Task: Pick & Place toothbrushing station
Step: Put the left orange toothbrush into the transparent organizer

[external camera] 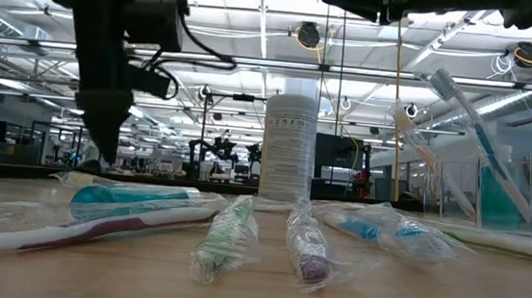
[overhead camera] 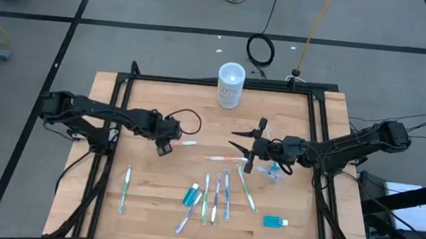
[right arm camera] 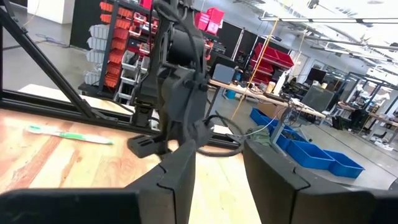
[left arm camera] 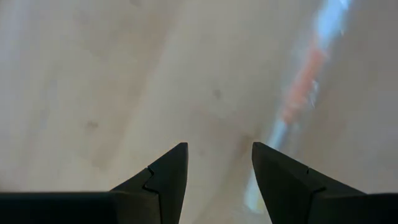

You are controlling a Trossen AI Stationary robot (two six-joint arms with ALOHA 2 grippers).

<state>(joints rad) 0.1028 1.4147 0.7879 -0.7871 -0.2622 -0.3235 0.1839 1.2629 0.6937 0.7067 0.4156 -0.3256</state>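
Your left gripper (overhead camera: 165, 149) is hovering, fingers apart and empty, beside a pink-accented toothbrush (overhead camera: 185, 143). You're likely lining up a pick: descend and straddle its handle. Your right gripper (overhead camera: 243, 145) is waiting open and empty mid-table, near the clear cup (overhead camera: 272, 171).

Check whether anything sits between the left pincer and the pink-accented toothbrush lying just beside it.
Nothing visible does. The left pincer hangs open over bare wood, and the pink-accented toothbrush lies right beside it with no object between them; the left wrist view shows only tabletop and that brush ahead of its fingers. The other brushes lie nearer the table's front edge.
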